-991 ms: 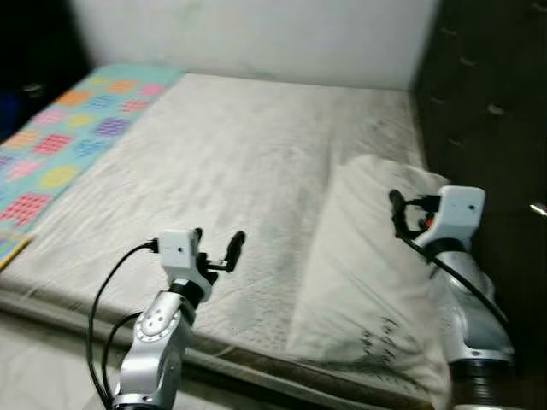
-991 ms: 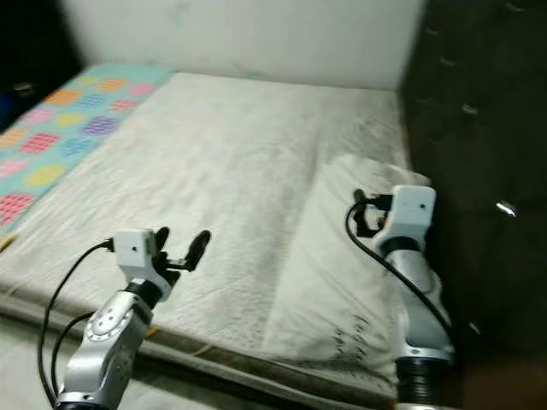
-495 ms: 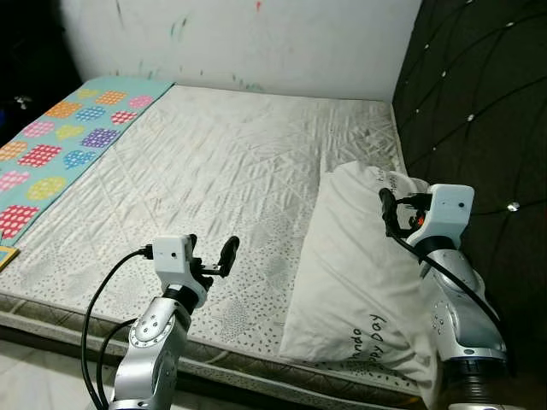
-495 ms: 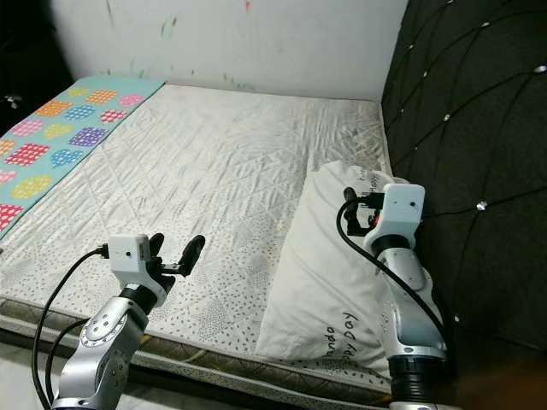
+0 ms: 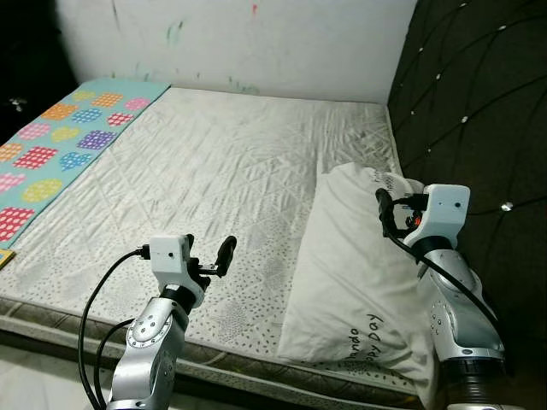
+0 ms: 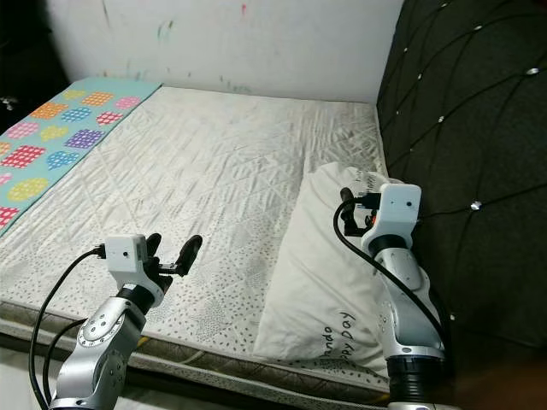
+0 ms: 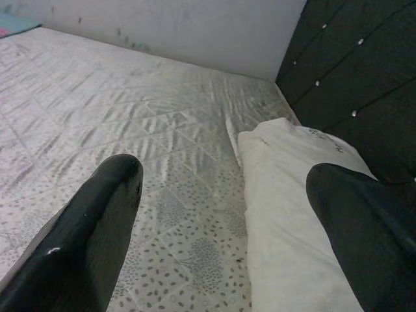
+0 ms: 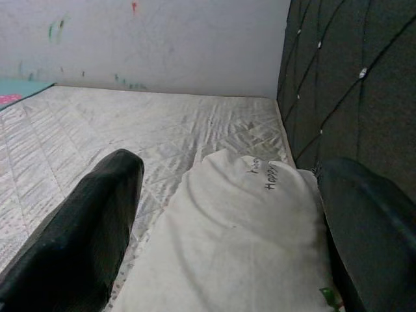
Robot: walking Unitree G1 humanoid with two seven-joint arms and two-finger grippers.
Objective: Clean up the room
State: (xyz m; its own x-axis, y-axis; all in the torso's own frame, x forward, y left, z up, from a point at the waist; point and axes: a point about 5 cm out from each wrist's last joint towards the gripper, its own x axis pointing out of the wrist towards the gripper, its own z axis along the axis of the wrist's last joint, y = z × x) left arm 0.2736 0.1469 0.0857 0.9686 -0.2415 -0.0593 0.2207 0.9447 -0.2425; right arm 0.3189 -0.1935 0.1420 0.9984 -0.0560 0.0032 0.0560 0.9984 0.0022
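Observation:
A white pillow (image 5: 359,265) with dark lettering lies on the right side of a white quilted mattress (image 5: 222,162), against the headboard. My right gripper (image 5: 395,205) hovers over the pillow's far end, open, with nothing between its fingers; the right wrist view has the pillow (image 8: 240,247) just below the open fingers (image 8: 97,221). Near the bed's front edge, my left gripper (image 5: 209,248) hangs open over the bare mattress. Through the left wrist view the pillow (image 7: 292,214) lies ahead, beyond the gap between the fingers.
A dark tufted headboard (image 5: 479,102) rises along the right of the bed. A turquoise blanket with coloured patches (image 5: 60,137) covers the left strip of the mattress. A white wall with small paint marks (image 5: 231,34) stands behind the bed.
The head view was blurred a second ago and is sharp now, having shifted slightly. Both arms hold nearly the same pose, both grippers open.

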